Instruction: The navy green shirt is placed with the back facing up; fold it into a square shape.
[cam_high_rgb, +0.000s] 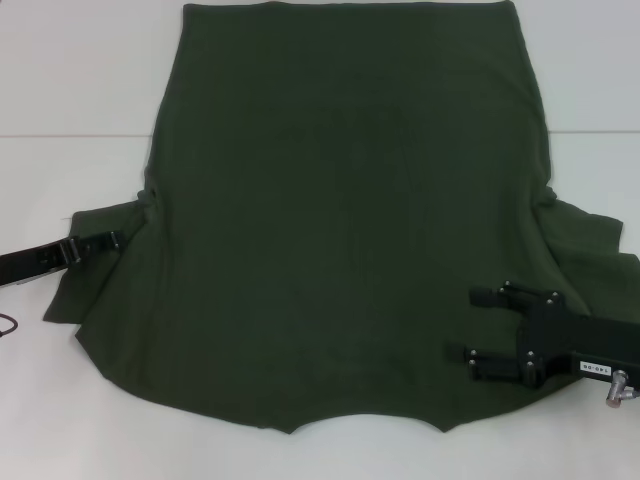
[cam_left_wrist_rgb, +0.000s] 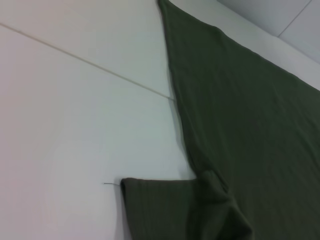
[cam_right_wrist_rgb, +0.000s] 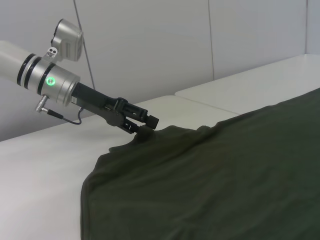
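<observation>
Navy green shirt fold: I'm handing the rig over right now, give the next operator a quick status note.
Left gripper: open over the navy green shirt at its left sleeve, low on the table.
Right gripper: open, over the shirt's right side near the collar end, not gripping.
Shirt: spread flat, plain side up, collar toward the robot, hem far.
Done: no fold visible yet.
Left: both side folds, then the lengthwise folds into a square.

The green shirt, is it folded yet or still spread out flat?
Still spread out. The navy green shirt lies open on the table, both sleeves out; the left gripper is at its left sleeve, the right gripper over its right side.
</observation>
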